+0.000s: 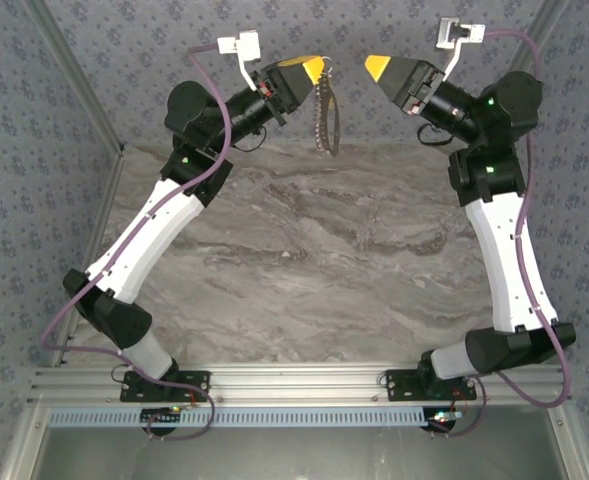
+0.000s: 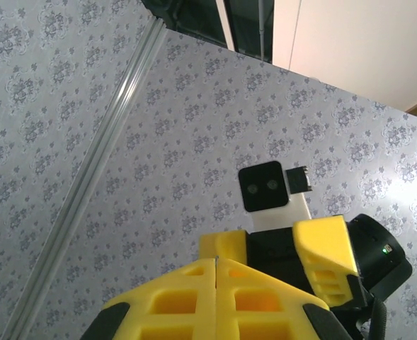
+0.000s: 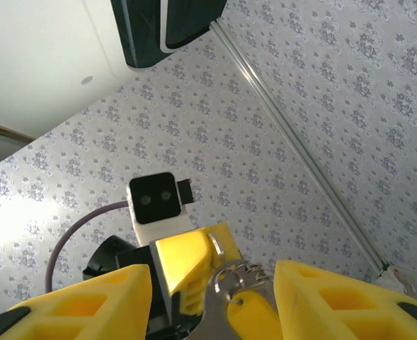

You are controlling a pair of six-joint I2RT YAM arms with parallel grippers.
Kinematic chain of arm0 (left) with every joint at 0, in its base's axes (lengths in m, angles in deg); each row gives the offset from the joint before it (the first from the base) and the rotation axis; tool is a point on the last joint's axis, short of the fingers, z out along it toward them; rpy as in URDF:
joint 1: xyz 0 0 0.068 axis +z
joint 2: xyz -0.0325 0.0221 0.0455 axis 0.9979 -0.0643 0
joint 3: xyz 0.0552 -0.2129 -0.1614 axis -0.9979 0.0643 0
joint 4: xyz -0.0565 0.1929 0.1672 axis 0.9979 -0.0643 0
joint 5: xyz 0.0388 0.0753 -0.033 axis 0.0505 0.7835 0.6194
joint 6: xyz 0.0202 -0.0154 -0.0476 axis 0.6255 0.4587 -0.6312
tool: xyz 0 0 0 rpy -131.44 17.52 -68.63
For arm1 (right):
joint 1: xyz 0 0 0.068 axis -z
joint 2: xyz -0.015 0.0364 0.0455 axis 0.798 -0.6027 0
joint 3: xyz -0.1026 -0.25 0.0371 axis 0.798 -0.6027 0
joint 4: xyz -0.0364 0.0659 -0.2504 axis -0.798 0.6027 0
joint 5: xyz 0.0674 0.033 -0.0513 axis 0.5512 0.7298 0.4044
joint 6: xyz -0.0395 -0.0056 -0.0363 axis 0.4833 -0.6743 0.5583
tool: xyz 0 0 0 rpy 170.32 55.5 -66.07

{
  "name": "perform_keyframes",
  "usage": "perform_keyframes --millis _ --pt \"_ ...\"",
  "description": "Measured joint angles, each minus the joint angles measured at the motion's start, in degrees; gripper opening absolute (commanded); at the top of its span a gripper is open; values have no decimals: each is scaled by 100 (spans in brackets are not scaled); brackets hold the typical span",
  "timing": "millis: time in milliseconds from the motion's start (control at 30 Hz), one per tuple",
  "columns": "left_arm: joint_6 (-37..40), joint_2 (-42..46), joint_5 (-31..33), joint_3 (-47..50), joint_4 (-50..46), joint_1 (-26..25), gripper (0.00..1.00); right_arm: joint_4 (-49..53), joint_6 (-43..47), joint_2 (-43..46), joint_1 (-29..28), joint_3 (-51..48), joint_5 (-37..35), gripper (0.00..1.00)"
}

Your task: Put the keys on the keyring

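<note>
High over the back of the table, my left gripper (image 1: 312, 68) is shut on the keyring (image 1: 324, 110), whose chain and keys hang down below it. In the left wrist view its fingers (image 2: 194, 290) are pressed together. My right gripper (image 1: 376, 67) faces it a short way to the right and is open, touching nothing. In the right wrist view, between the fingers of the right gripper (image 3: 214, 273), I see the left gripper's yellow fingers (image 3: 183, 258) pinching the thin silvery ring (image 3: 214, 245). A silver key and a yellow-headed key (image 3: 250, 315) hang at that ring.
The grey marble table (image 1: 304, 260) lies well below both grippers. Patterned walls stand close behind and at both sides, with a metal rail (image 1: 79, 95) at the left. The right gripper's fingers (image 2: 325, 244) and camera are right in front in the left wrist view.
</note>
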Motion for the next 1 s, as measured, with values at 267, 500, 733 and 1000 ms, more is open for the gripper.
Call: perform_keyframes --millis 267,500,733,1000 --pt "0 0 -2 0 0 -22 0 271 234 -365 -400 236 -164 49" --pt "0 0 -2 0 0 -22 0 363 376 -424 -577 433 -184 45" --pt "0 0 -2 0 -2 -22 0 400 448 -503 -682 533 -181 41" --pt "0 0 35 0 -11 -20 0 494 551 -629 -743 575 -149 10"
